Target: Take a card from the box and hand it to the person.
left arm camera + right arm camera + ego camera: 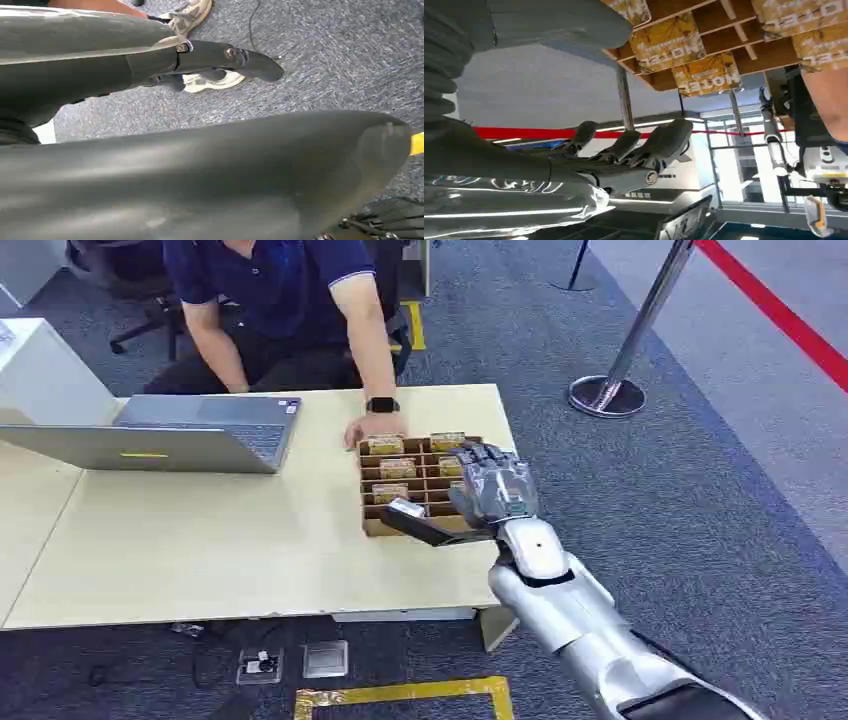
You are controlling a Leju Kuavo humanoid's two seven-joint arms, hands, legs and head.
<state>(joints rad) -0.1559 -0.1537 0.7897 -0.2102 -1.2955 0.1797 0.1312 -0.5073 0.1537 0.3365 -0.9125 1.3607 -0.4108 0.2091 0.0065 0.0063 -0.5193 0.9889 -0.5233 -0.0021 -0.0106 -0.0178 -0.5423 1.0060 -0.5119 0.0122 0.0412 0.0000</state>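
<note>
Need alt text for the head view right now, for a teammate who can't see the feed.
The robot's right hand hovers over the right side of a compartmented card box on a light wooden table, fingers apart, holding nothing. A seated person rests a hand at the box's far edge, beside an open laptop.

1 laptop (pixel 190 430), open, on table (pixel 200 540) far-left. 2 stanchions w/ round bases (pixel 606 395) on carpet, red belt (pixel 775 305). Floor socket plates (pixel 325 658) below table's near edge.
</note>
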